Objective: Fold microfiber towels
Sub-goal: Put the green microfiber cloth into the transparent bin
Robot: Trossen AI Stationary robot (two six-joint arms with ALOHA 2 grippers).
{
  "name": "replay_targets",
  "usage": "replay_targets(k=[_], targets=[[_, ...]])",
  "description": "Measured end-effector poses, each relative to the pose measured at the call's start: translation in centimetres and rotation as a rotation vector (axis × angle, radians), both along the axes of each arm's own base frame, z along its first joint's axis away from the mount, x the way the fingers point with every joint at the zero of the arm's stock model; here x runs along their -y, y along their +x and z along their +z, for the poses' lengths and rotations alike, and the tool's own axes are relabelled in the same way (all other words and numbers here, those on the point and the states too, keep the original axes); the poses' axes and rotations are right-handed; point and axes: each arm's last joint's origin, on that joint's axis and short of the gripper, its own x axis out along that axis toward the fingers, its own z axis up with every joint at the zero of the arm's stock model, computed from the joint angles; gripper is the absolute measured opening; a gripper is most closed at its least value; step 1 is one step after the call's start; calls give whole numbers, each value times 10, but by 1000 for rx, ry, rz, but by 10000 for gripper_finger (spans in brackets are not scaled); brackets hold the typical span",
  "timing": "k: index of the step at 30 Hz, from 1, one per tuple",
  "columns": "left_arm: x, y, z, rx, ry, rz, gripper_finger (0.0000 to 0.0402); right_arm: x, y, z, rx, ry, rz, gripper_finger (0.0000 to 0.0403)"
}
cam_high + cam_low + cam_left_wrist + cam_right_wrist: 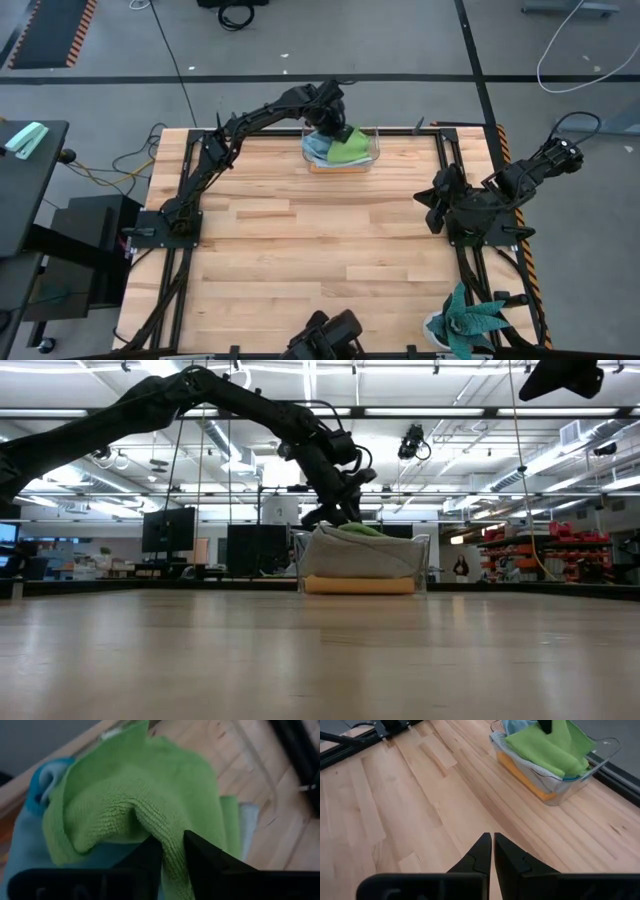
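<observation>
A clear plastic box stands at the middle of the table's far edge and holds a stack of microfiber towels. The lime green towel lies crumpled on top. A light blue towel shows beside and under it. Below these lie a grey towel and, at the bottom, an orange-yellow one. My left gripper reaches into the box from above and is shut on the green towel. My right gripper hovers shut over bare wood near the table's right side, holding nothing. My left gripper pinches a raised fold of the lime green towel between its two fingers. It comes in slanting down from above, on the table's left side. The cloth rises into a ridge at the fingers, while the rest of the towel lies on the stack inside the box.
A teal spiky-leaved plant in a white pot stands at the near right corner. Black frame rails run along the table's left and right sides. The wide wooden top lies between the box and the near edge.
</observation>
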Motion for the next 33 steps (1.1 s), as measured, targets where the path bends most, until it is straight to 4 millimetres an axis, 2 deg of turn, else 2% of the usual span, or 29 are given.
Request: replay_targets(k=[4,13,18,26,33], targets=[[3,-5,-3,-58,-31,0,117,0,0,0,8,19,-18,26],[4,-8,-5,-96,-56,1,224,0,0,0,8,18,-18,32],[2,-13,-7,-125,-79,12,268,0,0,0,7,36,-22,32],[-5,-29,-2,-151,-147,29,283,0,-1,-1,3,34,-22,32],[-8,-46,34,-79,-139,58,284,1,-2,-1,-13,24,-22,32]])
